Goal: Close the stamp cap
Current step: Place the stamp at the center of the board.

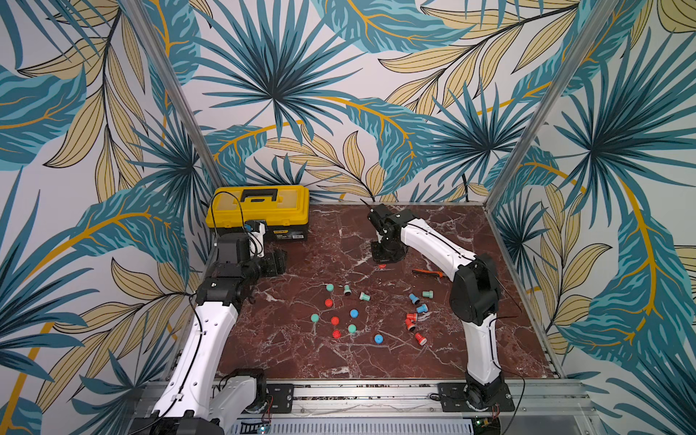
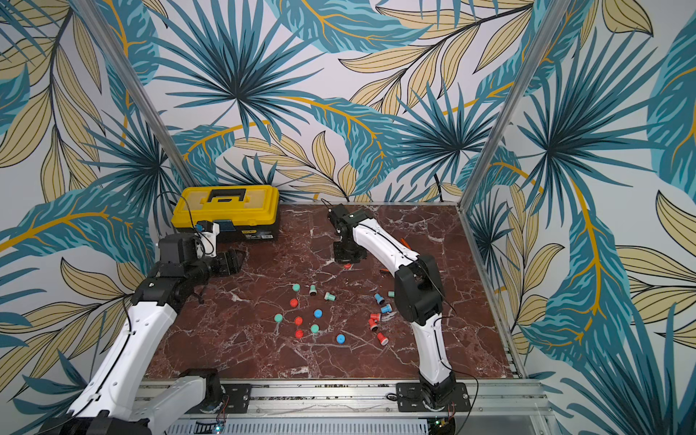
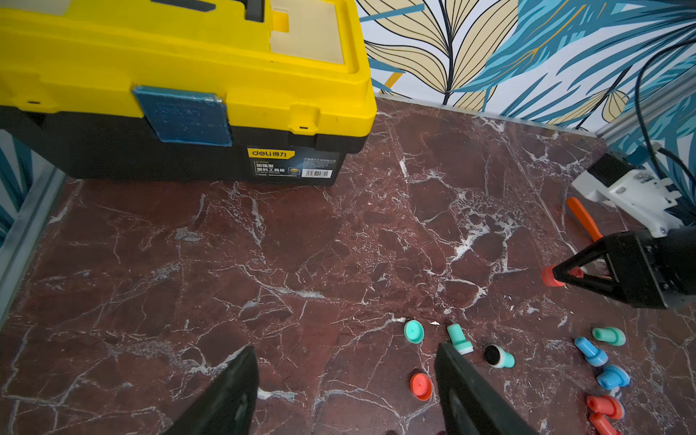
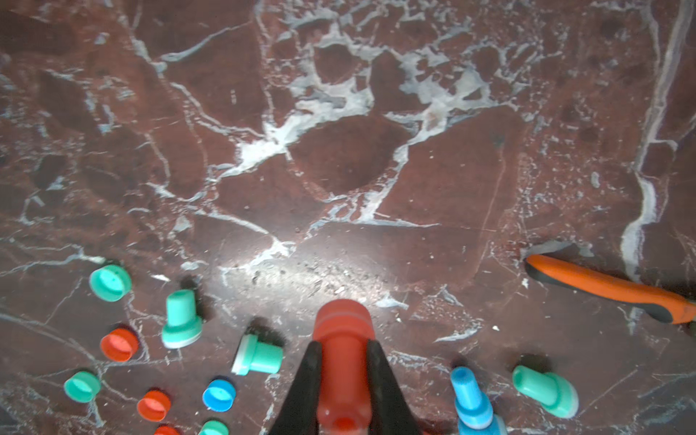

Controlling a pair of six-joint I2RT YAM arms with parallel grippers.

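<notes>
- Grip: the red stamp is clamped by its narrow handle between the closed fingers of the right gripper, so the wide cap end is free and aimed at the tabletop.
- Placement: the stamp is held low over bare marble between the middle and the far edge, apart from the clutter, probably so the cap can be pressed home against a hard, clear surface. Contact with the marble cannot be told.
- Cap: a red cap seems to be seated already; full closure cannot be confirmed.
- Left gripper: its jaws are spread and empty, in front of the yellow toolbox at the far left corner, seemingly parked clear.
- Loose caps and uncapped stamps are scattered toward the near edge.
</notes>
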